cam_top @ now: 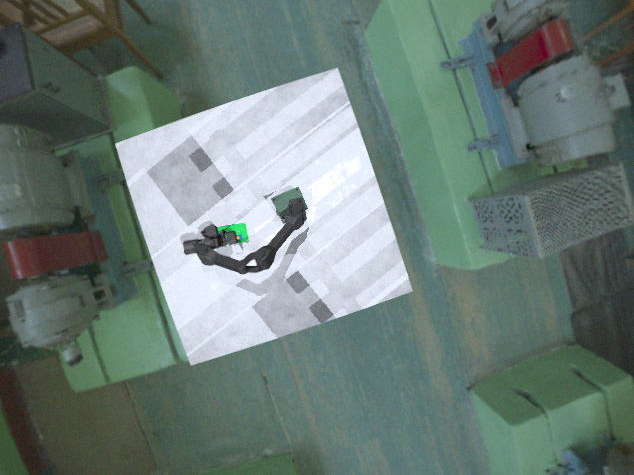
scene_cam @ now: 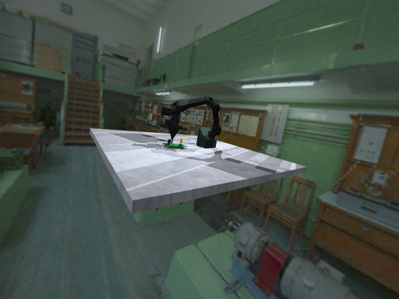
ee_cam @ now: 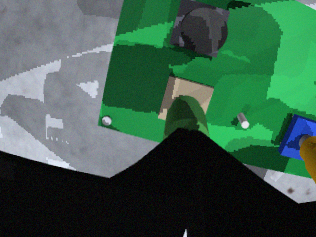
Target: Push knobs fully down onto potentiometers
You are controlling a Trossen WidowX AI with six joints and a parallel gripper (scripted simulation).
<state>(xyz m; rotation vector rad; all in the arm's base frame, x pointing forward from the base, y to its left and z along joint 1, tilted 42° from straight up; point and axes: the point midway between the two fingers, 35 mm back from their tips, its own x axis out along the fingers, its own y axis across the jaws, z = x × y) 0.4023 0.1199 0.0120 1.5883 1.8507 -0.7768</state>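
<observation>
The green circuit board (ee_cam: 261, 45) (cam_top: 241, 228) (scene_cam: 175, 145) stands on the table (cam_top: 328, 141) (scene_cam: 160, 179). In the wrist view a dark green knob (ee_cam: 187, 115) sits on a tan potentiometer (ee_cam: 176, 90) near the board's near edge. An orange knob (ee_cam: 309, 150) (scene_cam: 180, 141) sits on a blue potentiometer (ee_cam: 296, 134) at the right edge. A dark grey potentiometer with a dark knob (ee_cam: 199, 28) is farther back. My gripper (ee_cam: 185, 140) (cam_top: 219, 235) (scene_cam: 172, 139) is shut with nothing between the fingers. Its closed tip is right over the green knob and hides the knob's near part.
The arm's dark base block (cam_top: 288, 199) (scene_cam: 206, 140) stands on the table to the right of the board. A small metal pin (ee_cam: 243, 121) stands on the board between the two knobs. The table's edges are far from the board.
</observation>
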